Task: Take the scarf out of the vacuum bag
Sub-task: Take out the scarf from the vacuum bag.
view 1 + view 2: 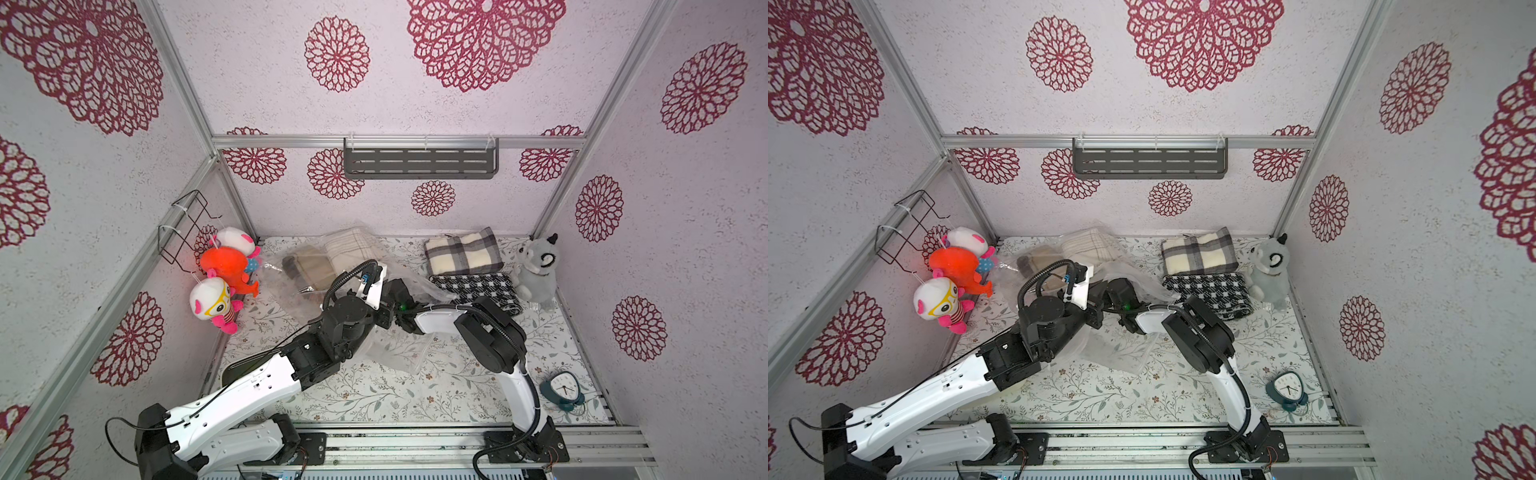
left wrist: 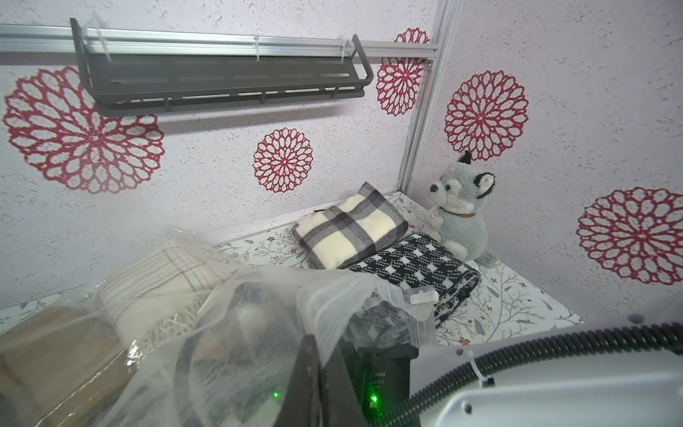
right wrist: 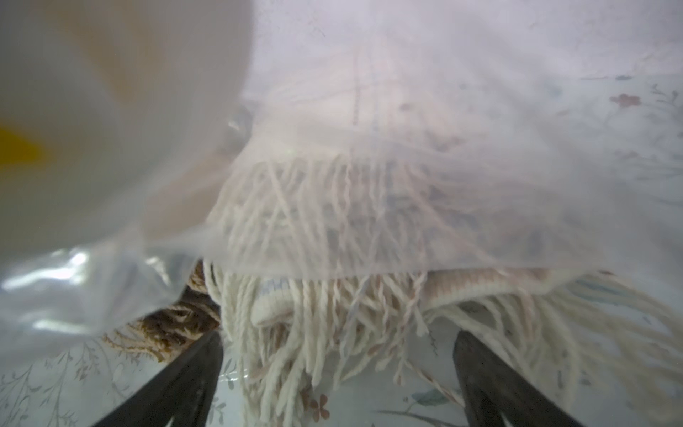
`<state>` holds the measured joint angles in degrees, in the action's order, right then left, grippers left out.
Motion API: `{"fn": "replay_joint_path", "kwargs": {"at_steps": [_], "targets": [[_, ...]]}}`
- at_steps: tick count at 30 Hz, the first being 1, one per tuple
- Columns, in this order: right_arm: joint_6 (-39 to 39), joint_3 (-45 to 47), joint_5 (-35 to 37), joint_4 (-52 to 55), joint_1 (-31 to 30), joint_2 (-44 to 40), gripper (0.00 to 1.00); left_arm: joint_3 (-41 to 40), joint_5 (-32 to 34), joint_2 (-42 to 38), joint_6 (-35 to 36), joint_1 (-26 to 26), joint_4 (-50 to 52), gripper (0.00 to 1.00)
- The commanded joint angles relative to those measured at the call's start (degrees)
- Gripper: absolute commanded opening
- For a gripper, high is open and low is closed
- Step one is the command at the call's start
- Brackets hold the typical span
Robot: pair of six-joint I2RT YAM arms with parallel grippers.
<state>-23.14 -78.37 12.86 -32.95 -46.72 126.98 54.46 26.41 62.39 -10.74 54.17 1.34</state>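
1. Fringe of the cream scarf [image 3: 314,332] spills out from under the front edge of the vacuum bag [image 3: 369,166] onto the floral counter [image 3: 55,388], seen from my right wrist.
2. My right fingers [image 3: 199,366] stand spread wide on either side of that fringe. They clamp nothing, and loose strands lie in the gap between them.
3. My left fingers [image 2: 309,355] are closed on a fold of the bag's clear film, which tents up around them in the left wrist view.
4. In both top views the bag [image 1: 399,349] [image 1: 1121,351] sprawls across the middle of the counter, its far end near the rear wall. The cream scarf's folded body sits inside it at the back, beside a tan scarf [image 1: 307,266] also under the plastic.
5. The bag's zip-strip edge [image 2: 414,318] drapes over the near end of a black-and-white scarf [image 2: 414,262]. That scarf lies against a plaid scarf [image 2: 351,229], and a grey plush wolf [image 2: 462,218] fills the right rear corner just beside both.
6. Three plush toys [image 1: 224,282] hang at the left wall, close to the bag's left rim.
7. Bare counter shows between the bag and the front rail [image 1: 415,432]. A teal alarm clock [image 1: 561,390] sits near the front right corner, well apart from the bag.
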Motion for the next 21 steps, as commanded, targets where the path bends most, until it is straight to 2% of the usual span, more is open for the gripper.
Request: {"fn": "replay_joint_path", "kwargs": {"at_steps": [1, 9, 13, 17, 21], "targets": [[-0.3, -1.6, 0.5, -0.3, -0.8, 2.8, 0.99, -0.1, 0.7, -0.9, 1.7, 1.4, -3.6, 0.0], [4.3, -5.1, 6.2, -2.7, -2.7, 6.0, 0.99, 0.0, -0.2, -1.0, 1.4, 1.4, -4.0, 0.0], [2.7, -13.5, 7.6, 4.7, -2.2, 10.5, 0.99, 0.2, -0.8, -0.8, 0.9, 1.3, -4.0, 0.0], [-0.3, -17.4, 5.2, 8.9, -2.1, 13.0, 0.96, 0.1, -0.8, -1.3, 0.5, 1.4, -3.6, 0.0], [0.0, -20.3, 7.3, 12.5, -1.8, 15.5, 0.91, -0.8, 0.2, -2.0, -0.1, 1.4, -3.4, 0.0]]}}
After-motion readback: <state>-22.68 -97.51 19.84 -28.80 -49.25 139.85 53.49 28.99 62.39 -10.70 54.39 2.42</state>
